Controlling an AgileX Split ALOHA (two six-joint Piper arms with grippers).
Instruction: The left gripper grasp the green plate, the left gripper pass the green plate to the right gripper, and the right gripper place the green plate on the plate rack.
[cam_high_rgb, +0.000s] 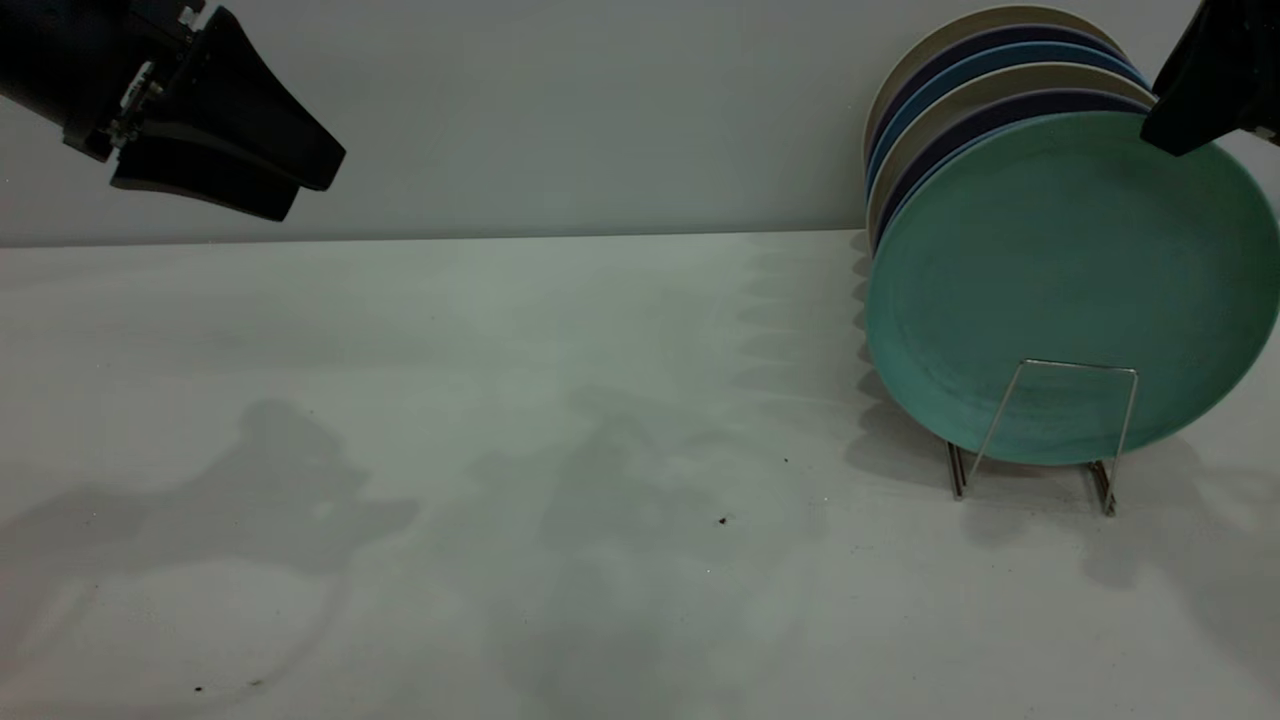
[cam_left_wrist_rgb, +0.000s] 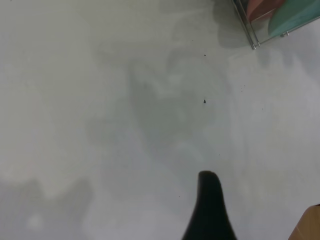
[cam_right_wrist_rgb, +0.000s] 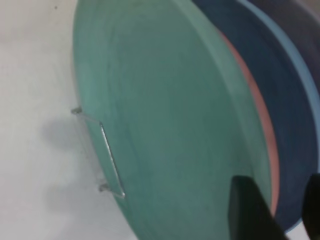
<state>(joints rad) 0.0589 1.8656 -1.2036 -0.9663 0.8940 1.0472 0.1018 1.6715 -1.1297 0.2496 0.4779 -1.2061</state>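
Observation:
The green plate (cam_high_rgb: 1070, 280) stands on edge in the plate rack (cam_high_rgb: 1080, 365) at the right, frontmost in a row of plates. My right gripper (cam_high_rgb: 1165, 135) hangs at the plate's top rim. In the right wrist view it (cam_right_wrist_rgb: 277, 180) is open, one finger in front of the green plate (cam_right_wrist_rgb: 165, 125) and the other just behind its rim. My left gripper (cam_high_rgb: 305, 190) is raised at the far upper left, empty and open. The left wrist view shows one of its fingers (cam_left_wrist_rgb: 210, 200), with the rack (cam_left_wrist_rgb: 248, 30) and the green plate (cam_left_wrist_rgb: 295, 15) far off.
Behind the green plate stand a salmon-pink plate (cam_right_wrist_rgb: 260, 125), dark blue plates (cam_high_rgb: 1000, 60) and beige ones. The white table (cam_high_rgb: 560, 450) meets a grey wall at the back. A tan object (cam_left_wrist_rgb: 310, 225) shows at the corner of the left wrist view.

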